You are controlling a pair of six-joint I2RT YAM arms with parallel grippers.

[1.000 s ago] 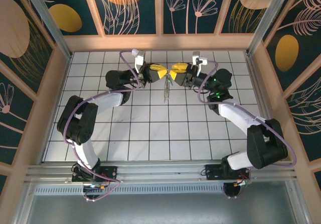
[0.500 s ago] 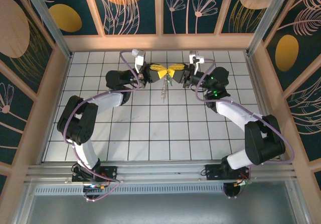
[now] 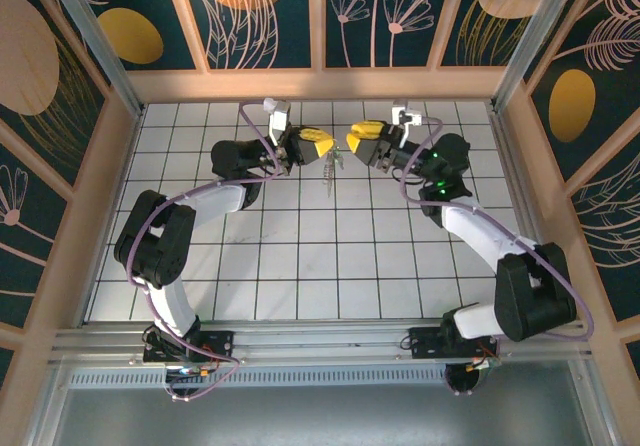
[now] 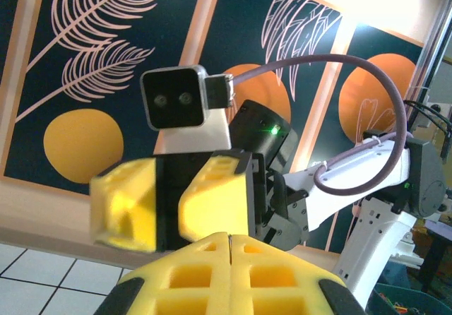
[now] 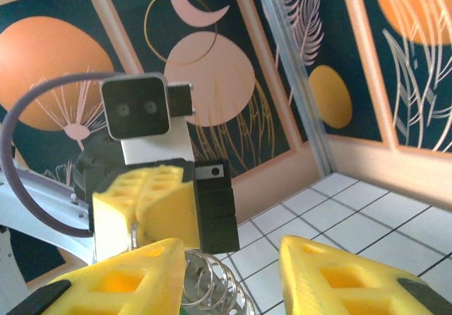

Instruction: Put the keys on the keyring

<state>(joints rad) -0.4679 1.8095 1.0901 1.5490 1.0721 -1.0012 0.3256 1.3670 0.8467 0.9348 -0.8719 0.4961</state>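
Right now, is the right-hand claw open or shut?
Open: the right gripper shows a wide gap between its two yellow fingers.

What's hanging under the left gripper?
Looped metal rings of the keyring dangle below the shut left gripper; their lower part runs off the bottom of the right wrist view.

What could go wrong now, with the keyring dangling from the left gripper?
1. The keyring hangs in mid-air from the shut left gripper, pinched only at its top. A small slip would probably drop it onto the table.
2. The right gripper is open and faces the left one at close range. Moving in could knock the fingers together or set the loose rings swinging, which would make them harder to catch.
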